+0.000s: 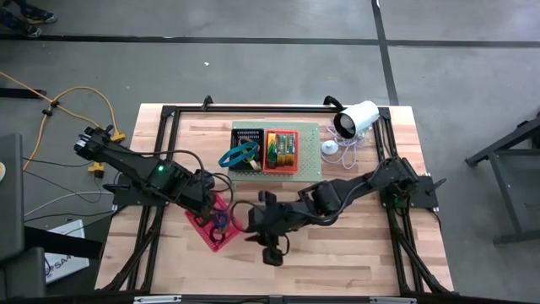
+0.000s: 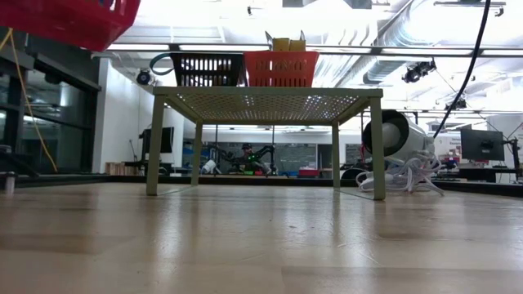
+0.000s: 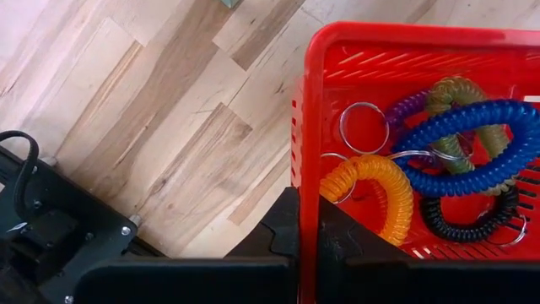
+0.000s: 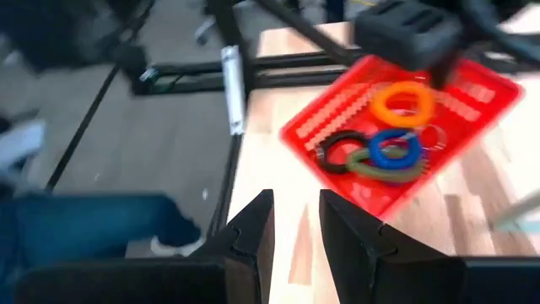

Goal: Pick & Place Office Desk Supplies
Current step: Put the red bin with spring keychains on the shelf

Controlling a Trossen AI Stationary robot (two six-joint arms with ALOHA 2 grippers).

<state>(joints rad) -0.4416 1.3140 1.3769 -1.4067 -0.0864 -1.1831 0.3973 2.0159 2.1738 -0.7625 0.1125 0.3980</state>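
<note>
- The left gripper point(image 3: 308, 245) is clamped tight on the rim of a red tray point(image 3: 308, 127), one finger on each side of the wall. That pinch suits carrying a thin-walled basket by its edge.
- In the low view the red tray point(image 2: 78, 20) shows in the upper corner, clear of the table point(image 2: 261, 237), so it appears to be lifted, tilted slightly.
- Inside it lie coiled loops: an orange coil point(image 3: 371, 190), a blue coil point(image 3: 472, 139), a black coil point(image 3: 468, 221), an olive coil point(image 3: 460, 93) and a purple one point(image 3: 409, 108), with thin metal key rings point(image 3: 364, 127) among them. They bunch together, probably because the tray is tipped.
- The right gripper point(image 4: 295, 228) hovers near the front of the table with its fingers a little apart and nothing between them; it looks toward the lifted tray, likely waiting to pick a loop from it.
- At the back, a pale green perforated stand point(image 1: 308, 169) carries a black tray point(image 1: 247, 139) and an orange-red tray point(image 1: 281, 150). Blue and green loops point(image 1: 239, 155) hang at the black tray's edge, and the orange-red one holds yellow and green packs point(image 1: 285, 148), though the high view is too small to name them surely.
- A white lamp with its cable sits beside the stand, apart from the work.
</note>
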